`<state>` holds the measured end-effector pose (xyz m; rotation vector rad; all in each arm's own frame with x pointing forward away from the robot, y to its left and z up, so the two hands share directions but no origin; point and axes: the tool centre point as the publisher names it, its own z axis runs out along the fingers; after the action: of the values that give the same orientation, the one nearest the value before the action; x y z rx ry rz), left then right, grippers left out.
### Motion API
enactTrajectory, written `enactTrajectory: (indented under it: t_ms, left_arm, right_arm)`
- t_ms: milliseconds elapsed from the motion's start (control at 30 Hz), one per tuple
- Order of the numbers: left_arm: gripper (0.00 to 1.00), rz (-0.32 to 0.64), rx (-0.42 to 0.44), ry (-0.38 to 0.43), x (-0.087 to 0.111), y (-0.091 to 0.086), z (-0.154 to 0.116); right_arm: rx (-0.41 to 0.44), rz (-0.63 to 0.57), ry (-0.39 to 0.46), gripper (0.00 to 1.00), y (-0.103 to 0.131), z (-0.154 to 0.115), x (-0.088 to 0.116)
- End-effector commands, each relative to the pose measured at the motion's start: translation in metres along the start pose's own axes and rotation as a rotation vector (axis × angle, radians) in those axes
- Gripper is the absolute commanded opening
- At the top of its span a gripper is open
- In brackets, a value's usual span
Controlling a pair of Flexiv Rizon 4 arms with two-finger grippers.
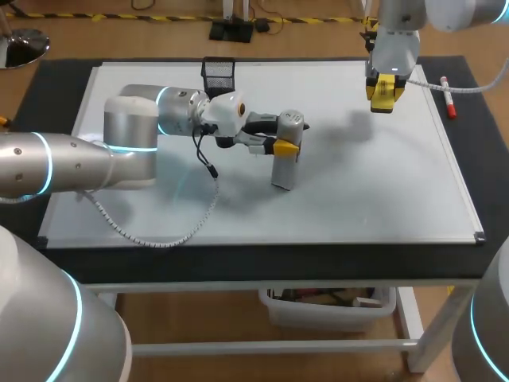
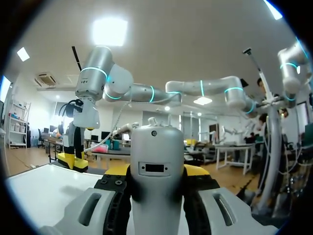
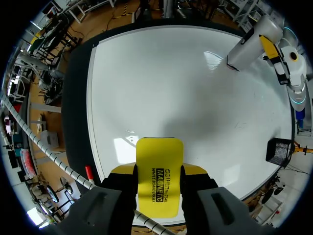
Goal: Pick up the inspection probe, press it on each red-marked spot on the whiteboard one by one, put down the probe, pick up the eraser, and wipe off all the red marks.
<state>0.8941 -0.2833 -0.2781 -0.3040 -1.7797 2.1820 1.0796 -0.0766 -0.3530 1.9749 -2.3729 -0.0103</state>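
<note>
So the left arm comes in from the left edge of the head view and stretches across to around the middle of the frame. The left gripper [image 1: 285, 146] is clamped on the inspection probe [image 1: 283, 170], a grey cylinder standing roughly upright just right of centre. Its lower end is above the whiteboard [image 1: 358, 183], and it looks like it's not touching. In the left wrist view the probe [image 2: 156, 161] fills the space between the fingers, with a yellow tip pressed against each side, so that's a proper grip.

The right arm drops in from the upper right corner of the head view. The right gripper [image 1: 383, 86] has the yellow eraser [image 1: 382, 102] pinched between its fingers. It hangs above the upper right part of the board, not touching it, and you can see its shadow on the white just below and left of it. The right wrist view shows the same thing: the eraser [image 3: 159, 182] is squeezed between the two fingers with the board [image 3: 186, 98] spread out ahead of it, and the probe [image 3: 246, 47] is off at the far side, well apart.

Other stuff: a red marker [image 1: 448, 97] lies at the board's right edge in the upper right, near the right gripper. A black mesh basket [image 1: 218, 76] sits at the top edge, left of centre. The board lies on a black mat [image 1: 238, 259].
</note>
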Motion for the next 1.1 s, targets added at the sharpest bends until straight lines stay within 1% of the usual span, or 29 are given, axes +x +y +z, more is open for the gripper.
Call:
enactTrajectory:
  t_ms: [33,833,900,967,1100]
  left_arm:
    - [0.0,-0.004,0.001,0.004,-0.002,0.001,-0.001]
    - [0.0,-0.02,-0.022,0.008,-0.002,0.003,-0.004]
    - [0.0,-0.013,-0.018,0.008,-0.002,0.0,-0.003]
    - [0.0,0.004,-0.018,0.004,-0.001,-0.008,-0.005]
    - [0.0,0.044,-0.036,-0.036,0.002,-0.025,-0.024]
  right_arm:
    - [-0.001,-0.003,0.003,0.0,-0.001,-0.002,0.001]
    - [-0.001,-0.003,0.003,0.0,-0.001,-0.002,0.001]
    - [-0.001,-0.003,0.003,0.0,-0.001,-0.002,0.001]
    - [-0.001,-0.003,0.003,0.0,-0.001,-0.002,0.001]
    - [-0.001,-0.003,0.003,0.0,-0.001,-0.002,0.001]
